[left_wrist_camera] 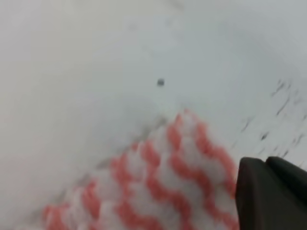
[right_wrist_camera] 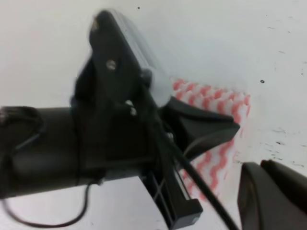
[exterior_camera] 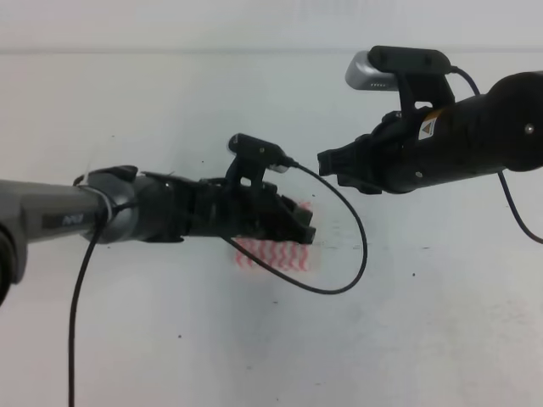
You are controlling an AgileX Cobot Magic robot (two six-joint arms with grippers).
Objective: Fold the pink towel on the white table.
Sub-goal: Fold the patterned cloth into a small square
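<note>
Two arms meet over the pink towel [exterior_camera: 276, 253], a small striped cloth lying on the white surface [exterior_camera: 170, 339] near its middle, long axis running left to right in the high view. The left gripper [exterior_camera: 299, 227] hangs directly above it, covering its upper part, and is clearly the nearer; whether its jaws grip cloth or how far they are open cannot be told. The right gripper [exterior_camera: 335, 165] hovers apart, up and to the right, its jaws' spread equally unclear.
</note>
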